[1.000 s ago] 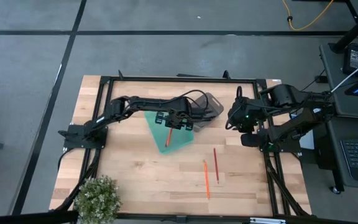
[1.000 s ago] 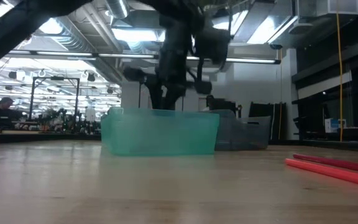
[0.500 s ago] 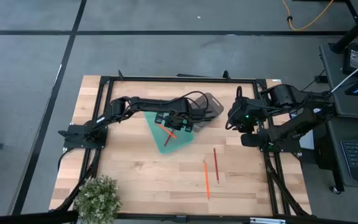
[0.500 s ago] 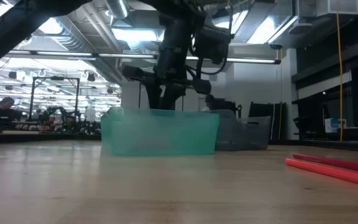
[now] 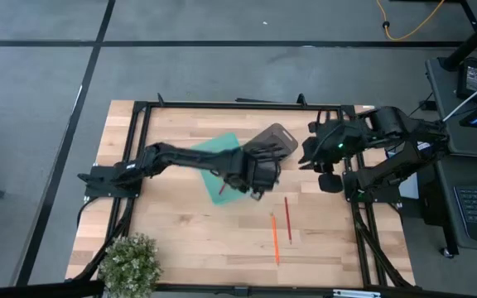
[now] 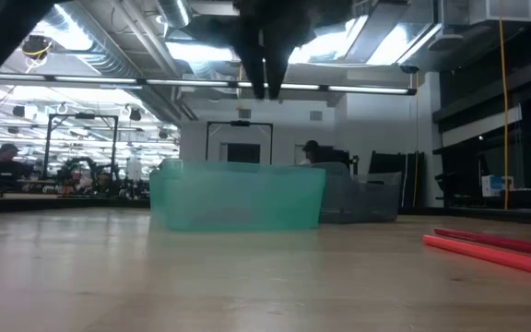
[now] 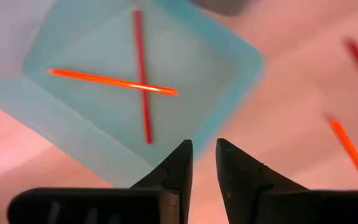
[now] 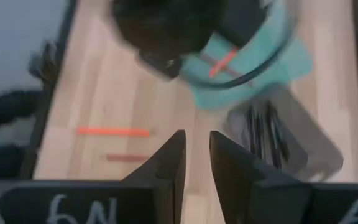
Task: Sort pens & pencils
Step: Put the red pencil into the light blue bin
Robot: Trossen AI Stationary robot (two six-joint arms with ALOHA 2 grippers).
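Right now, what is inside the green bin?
In the green bin two pencils lie crossed, seen past the left tool, which carries nothing. In the high view the left arm covers part of the bin.

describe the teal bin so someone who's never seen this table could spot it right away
On the wooden table, look near the middle, just beside the left tool. The teal bin is a see-through square tray holding two crossed orange-red pencils. The grey bin touching it holds black pens instead.

Orange-red pencils [image 7: 143, 78], teal bin [image 7: 225, 62], grey bin [image 8: 303, 146], black pens [image 8: 263, 134], pale wood table [image 5: 180, 228]
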